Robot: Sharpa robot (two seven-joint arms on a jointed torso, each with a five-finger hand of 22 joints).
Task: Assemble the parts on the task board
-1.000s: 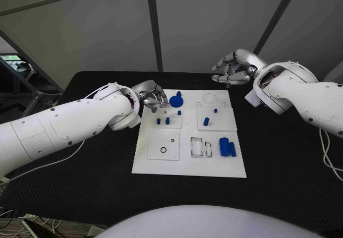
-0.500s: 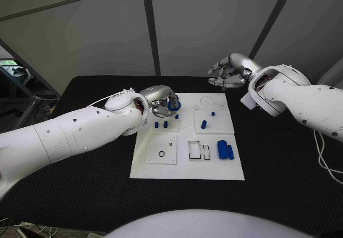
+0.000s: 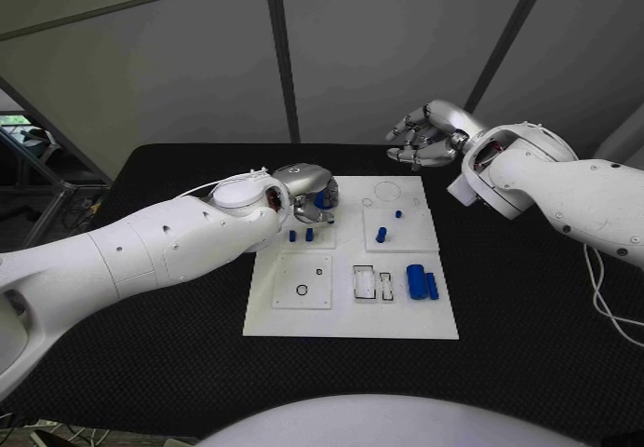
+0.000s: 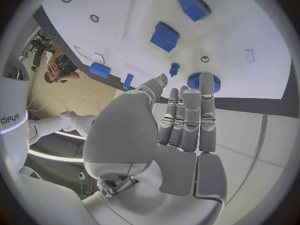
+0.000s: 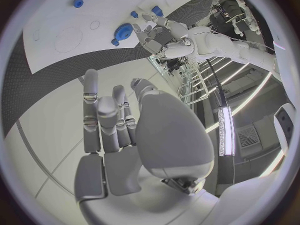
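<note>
The white task board lies in the middle of the black table. A blue gear stands at its far left corner, also seen as the blue gear just past my fingertips. My left hand hovers over that corner, fingers stretched out side by side with their tips at the gear's rim and nothing in them. A small blue peg stands beside the gear. My right hand hangs above the table beyond the board's far edge, fingers loosely apart and holding nothing.
Two short blue pegs stand on the board's left, two more on its right. Two blue cylinders lie side by side near the right edge, next to rectangular slots. Black table mat surrounds the board.
My left hand has slid across to the gear and now covers part of it. The right hand has hardly moved. The camera shifted slightly.
</note>
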